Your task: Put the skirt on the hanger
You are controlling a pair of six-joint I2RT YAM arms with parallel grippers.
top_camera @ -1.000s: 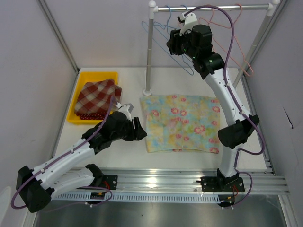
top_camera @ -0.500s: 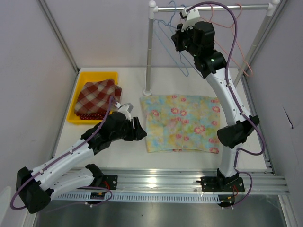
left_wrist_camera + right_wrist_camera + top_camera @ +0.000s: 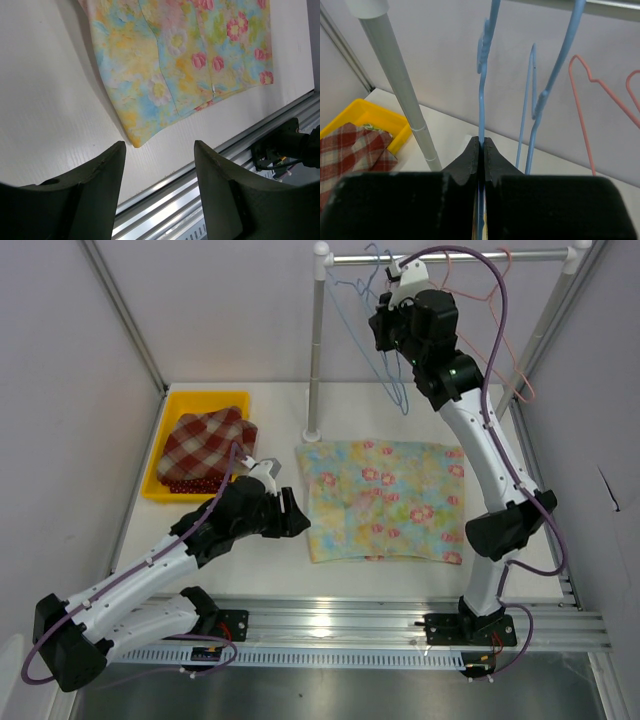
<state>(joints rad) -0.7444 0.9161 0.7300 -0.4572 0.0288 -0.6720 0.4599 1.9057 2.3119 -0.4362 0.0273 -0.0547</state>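
Observation:
The floral skirt (image 3: 385, 500) lies flat on the white table; its near left corner (image 3: 172, 65) shows in the left wrist view. A blue hanger (image 3: 390, 365) dangles from the rail, and my right gripper (image 3: 385, 325) is shut on its wire (image 3: 481, 90) high up by the rail, the wire pinched between the black fingertips (image 3: 470, 155). My left gripper (image 3: 292, 512) hovers low just left of the skirt's left edge, open, with nothing between its fingers (image 3: 107, 175).
A yellow bin (image 3: 165, 485) with plaid cloth (image 3: 205, 445) sits at the left. The white rack post (image 3: 316, 350) stands behind the skirt, its rail (image 3: 450, 256) overhead. Another blue hanger (image 3: 555, 75) and pink hangers (image 3: 585, 105) hang there. The aluminium rail (image 3: 200, 200) marks the table's near edge.
My right gripper has closed on the blue hanger's wire and risen slightly toward the rail, swinging the hanger. The left arm has stayed in place.

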